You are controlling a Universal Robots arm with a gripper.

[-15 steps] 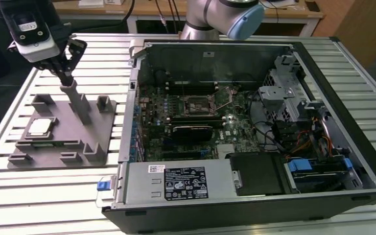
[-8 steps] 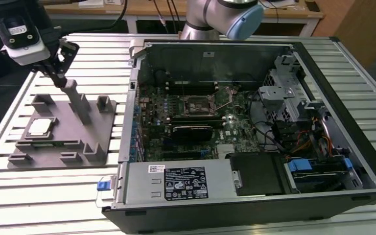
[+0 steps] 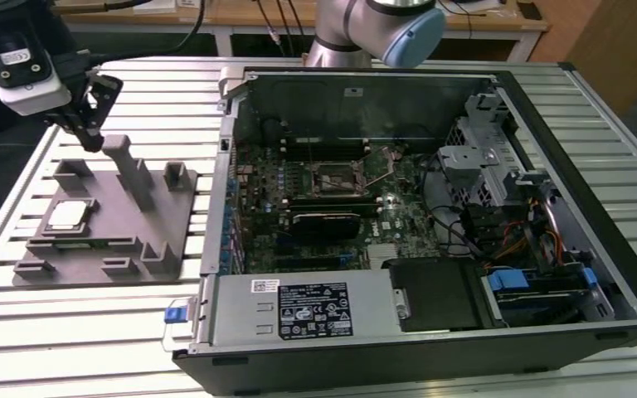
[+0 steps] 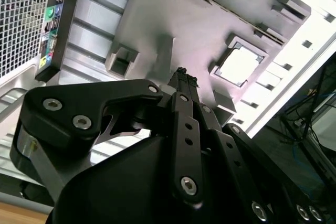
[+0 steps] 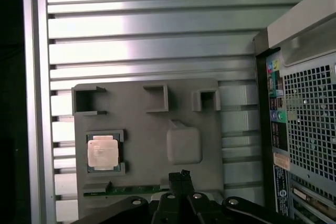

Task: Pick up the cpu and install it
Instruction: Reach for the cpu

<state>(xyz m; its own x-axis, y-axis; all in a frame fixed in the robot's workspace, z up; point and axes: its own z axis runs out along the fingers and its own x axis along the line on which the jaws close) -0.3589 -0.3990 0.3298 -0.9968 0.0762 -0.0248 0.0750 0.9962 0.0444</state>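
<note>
The cpu (image 3: 66,217), a small silvery square chip, lies flat in a recess of the grey fixture (image 3: 114,242) at the exterior view's left. My gripper (image 3: 92,141) hangs in the air above the fixture's far part, apart from the chip, its dark fingers pressed together on nothing. In both wrist views the shut gripper (image 5: 181,174) (image 4: 182,73) points down at the fixture (image 5: 142,129) (image 4: 173,19), with the cpu (image 5: 103,153) (image 4: 239,66) off to one side. The black-framed socket (image 3: 341,176) sits on the motherboard inside the open computer case (image 3: 584,108).
The fixture has tall posts (image 3: 130,170) and raised blocks near the gripper. The case's side wall (image 3: 226,166) stands just beside the fixture. Both rest on a slatted metal table (image 3: 75,332). The case's rear ports (image 5: 275,108) appear in the first wrist view.
</note>
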